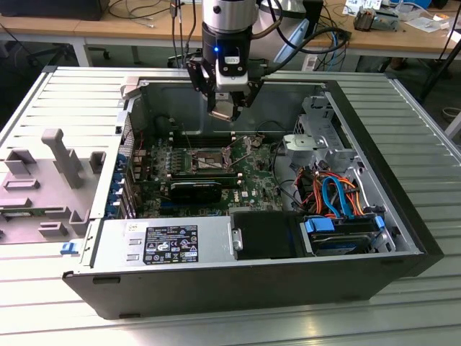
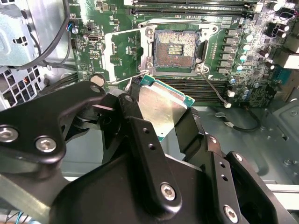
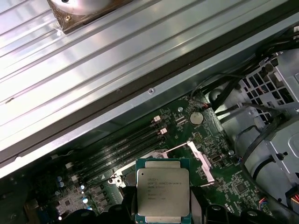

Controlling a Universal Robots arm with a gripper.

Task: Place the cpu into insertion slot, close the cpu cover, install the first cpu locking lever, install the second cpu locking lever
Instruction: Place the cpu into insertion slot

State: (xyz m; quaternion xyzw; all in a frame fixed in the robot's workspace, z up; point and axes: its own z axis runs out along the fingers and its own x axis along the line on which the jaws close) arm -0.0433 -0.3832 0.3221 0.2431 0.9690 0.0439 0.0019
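Over the open case (image 1: pixel 216 288), exterior view: one gripper (image 1: pixel 225 109) hangs above the board's far half, clamped on one cpu (image 1: pixel 223 108), well clear of the board. One slot (image 1: pixel 205 160) sits below it near the board's middle. One power supply (image 1: pixel 162 244) lies along the case's near edge.

Second wrist view: two black fingers (image 2: pixel 135 121) pinch the cpu (image 2: pixel 163 105) by opposite edges, its silver top showing, tilted. The slot (image 2: pixel 176 49) lies beyond it with its dark centre uncovered. One cover (image 2: pixel 108 56) is swung back just beside the slot, board showing through its cut-out.

First wrist view: the cpu (image 3: pixel 162 189) again, one chip, green rim around a silver top. The cover (image 3: pixel 201 161) stands raised behind it. One bank of memory slots (image 3: pixel 126 144) runs alongside, and one coin cell (image 3: pixel 196 117) sits near the case's wall.
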